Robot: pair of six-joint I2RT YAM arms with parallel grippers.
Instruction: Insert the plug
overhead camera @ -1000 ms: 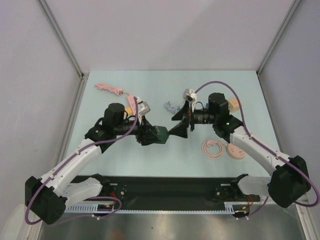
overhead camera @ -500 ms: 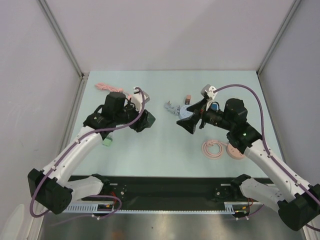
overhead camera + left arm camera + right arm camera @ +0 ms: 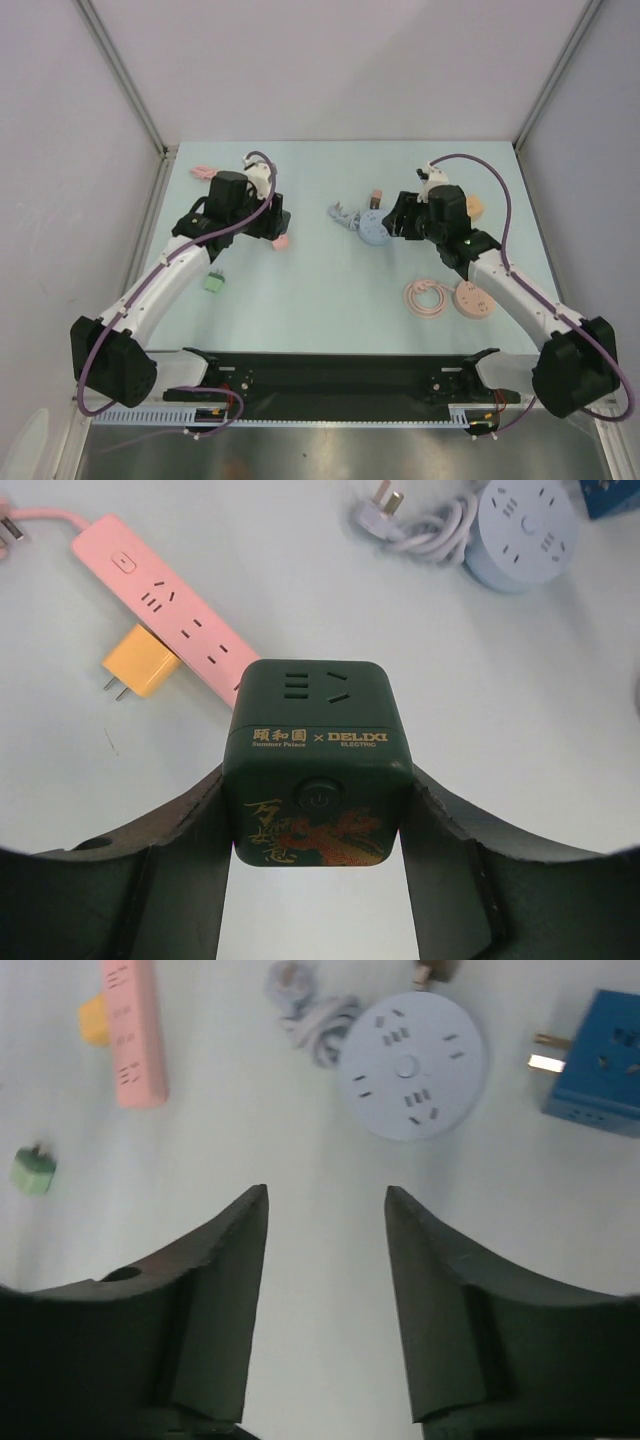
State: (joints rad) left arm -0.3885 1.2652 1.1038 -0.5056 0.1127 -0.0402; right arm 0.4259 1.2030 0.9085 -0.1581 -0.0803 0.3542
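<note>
My left gripper (image 3: 318, 780) is shut on a dark green cube socket (image 3: 318, 730) with gold lettering, held above the table near the end of a pink power strip (image 3: 175, 620). A yellow adapter plug (image 3: 140, 667) lies against that strip. In the top view the left gripper (image 3: 272, 222) is at the back left. My right gripper (image 3: 326, 1195) stands open with nothing between its fingers, just short of a round pale-blue socket (image 3: 412, 1065). The top view shows the right gripper (image 3: 395, 215) beside that round socket (image 3: 373, 228). A small green plug (image 3: 213, 283) lies at the left.
The round socket's grey cable and plug (image 3: 420, 525) lie bunched beside it. A blue cube adapter (image 3: 600, 1065) sits to its right. A pink coiled cable (image 3: 427, 298) and a pink disc (image 3: 473, 300) lie under the right arm. White walls close in the table.
The grippers were nearly touching mid-table and have drawn apart. The left carried the green cube back-left toward the pink strip. The right swung back-right toward the round socket, jaws narrower.
</note>
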